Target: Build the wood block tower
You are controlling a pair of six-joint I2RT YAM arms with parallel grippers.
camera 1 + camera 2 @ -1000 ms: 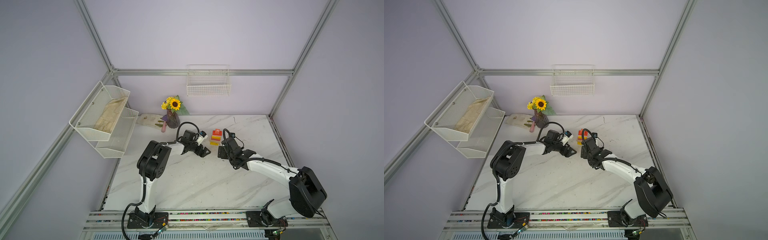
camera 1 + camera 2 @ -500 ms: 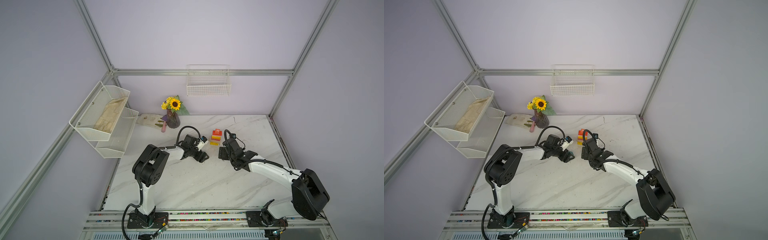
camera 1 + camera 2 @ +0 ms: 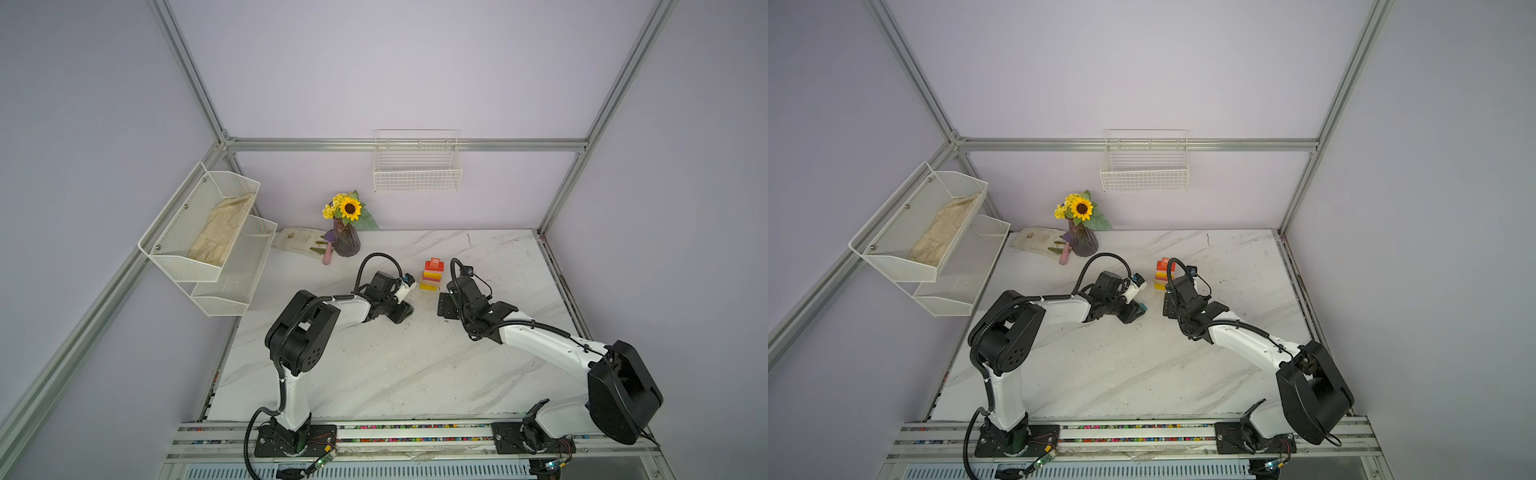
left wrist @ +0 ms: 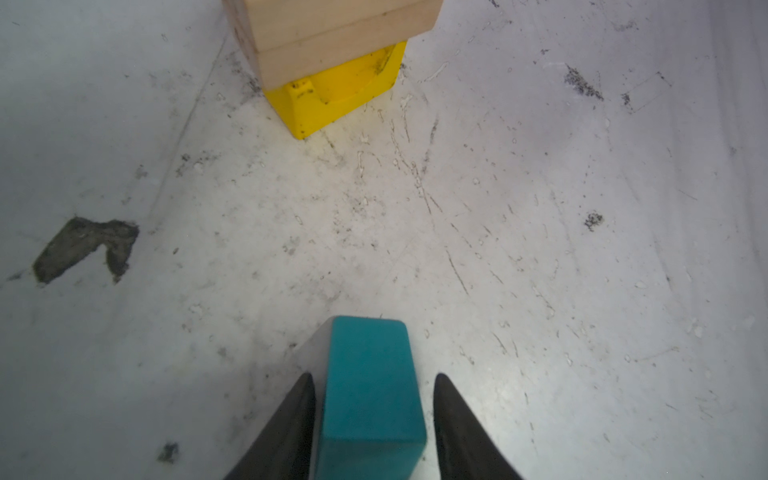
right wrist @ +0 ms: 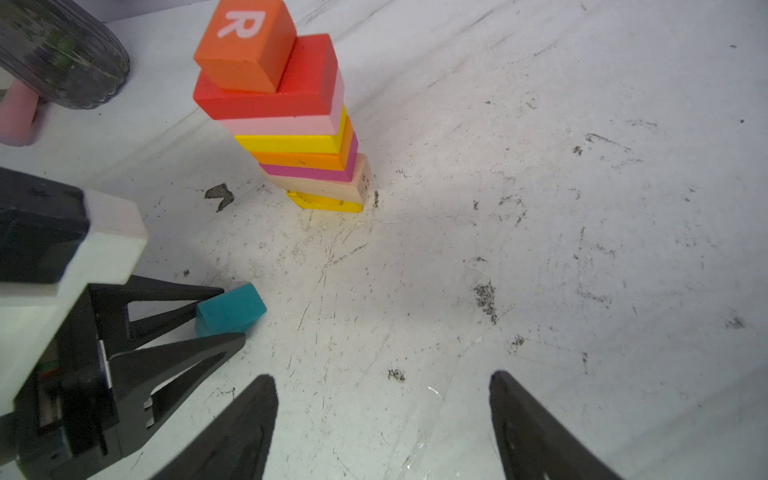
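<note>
The tower stands at the back middle of the marble table. It has a yellow base, then tan, magenta, orange, yellow, pink and red slabs, with the orange "R" cube on top. A teal block lies on the table in front of the tower. My left gripper straddles it, jaws narrow, with a thin gap still showing on one side. My right gripper hangs wide open over bare table just right of the tower, holding nothing.
A dark vase of sunflowers with a pink piece and a cloth sits at the back left. Wire shelves hang on the left wall, a wire basket on the back wall.
The left gripper came down and toward the front onto the teal block, and its jaws narrowed around it. The right arm has barely moved.
</note>
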